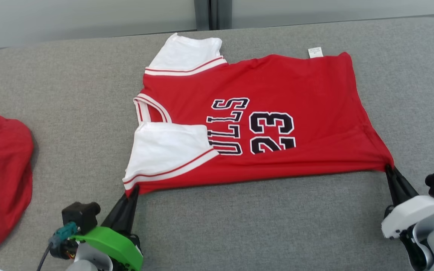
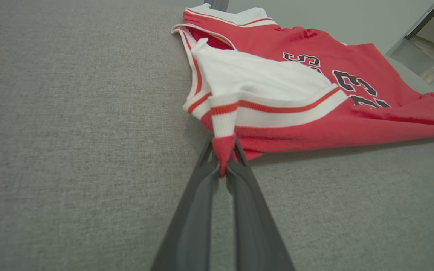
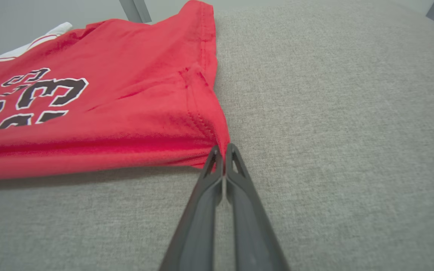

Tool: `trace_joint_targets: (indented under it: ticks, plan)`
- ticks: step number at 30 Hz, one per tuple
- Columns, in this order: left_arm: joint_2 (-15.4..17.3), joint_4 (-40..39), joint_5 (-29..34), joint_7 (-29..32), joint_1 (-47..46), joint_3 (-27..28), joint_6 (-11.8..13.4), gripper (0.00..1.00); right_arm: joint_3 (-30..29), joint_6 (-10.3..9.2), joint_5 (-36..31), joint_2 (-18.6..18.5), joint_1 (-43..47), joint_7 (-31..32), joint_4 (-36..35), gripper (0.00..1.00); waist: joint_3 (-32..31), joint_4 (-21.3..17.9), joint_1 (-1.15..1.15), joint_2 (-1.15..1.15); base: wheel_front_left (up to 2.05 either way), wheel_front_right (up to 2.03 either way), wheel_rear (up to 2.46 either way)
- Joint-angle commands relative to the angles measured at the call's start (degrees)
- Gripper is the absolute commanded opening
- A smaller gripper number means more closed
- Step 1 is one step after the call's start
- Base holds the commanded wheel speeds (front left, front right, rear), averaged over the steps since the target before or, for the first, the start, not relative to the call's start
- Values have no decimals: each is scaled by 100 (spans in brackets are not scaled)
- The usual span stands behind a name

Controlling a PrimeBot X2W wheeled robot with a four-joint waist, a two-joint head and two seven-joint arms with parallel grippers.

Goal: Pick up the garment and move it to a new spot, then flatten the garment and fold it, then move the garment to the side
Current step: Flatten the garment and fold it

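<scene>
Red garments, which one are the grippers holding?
The spread jersey numbered 23, pinched at both near corners; the other red garment lies bunched at the left.

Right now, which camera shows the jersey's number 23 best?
Head view: the number 23 shows from above, part of the 2 hidden by the fold. Left wrist view has it small and slanted; right wrist view hides part of the 2.

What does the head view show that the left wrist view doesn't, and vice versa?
Head view, not left wrist: a second red garment at far left, a white tag on the far edge, the right gripper shut on the hem corner. Left wrist, not head: a red tuft squeezed between the left gripper's fingers. Both: the red jersey numbered 23, its white sleeves, the grey table.
</scene>
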Motion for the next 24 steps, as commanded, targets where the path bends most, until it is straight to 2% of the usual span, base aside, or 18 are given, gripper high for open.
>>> trace_joint_targets:
  ticks: [1, 10, 16, 21, 22, 23, 24]
  plan:
    - [62, -123, -48, 28, 201, 16, 79, 0, -10, -14, 39, -126, 197, -1, -94, 0, -105, 19, 0, 0, 0, 0, 0]
    - [288, -1280, -134, 542, 1374, -212, 459, 0, -103, -14, 62, -515, 1323, -1, -840, 0, -320, 25, 0, 0, 0, 0, 0]
    - [447, -1934, -219, 850, 1943, -289, 702, 0, -253, -14, -73, -522, 2051, -1, -1246, 0, -343, 49, 0, 0, 0, 0, 0]
    - [486, -2161, -386, 1107, 2199, -332, 793, 0, -380, -14, -173, -420, 2321, -1, -1403, 1, -343, 18, 0, 0, 0, 0, 0]
    - [479, -2176, -428, 1168, 2222, -346, 807, 0, -383, -14, -200, -398, 2338, -1, -1396, 36, -346, 7, 0, 0, 0, 0, 0]
    - [491, -2183, -412, 1207, 2222, -357, 822, 27, -380, -14, -228, -376, 2337, -1, -1383, 100, -346, -3, 0, 0, 0, 0, 0]
    - [506, -2180, -425, 1284, 2212, -380, 838, 48, -372, -14, -265, -357, 2315, -1, -1374, 100, -343, -13, 0, 0, 0, 0, 0]
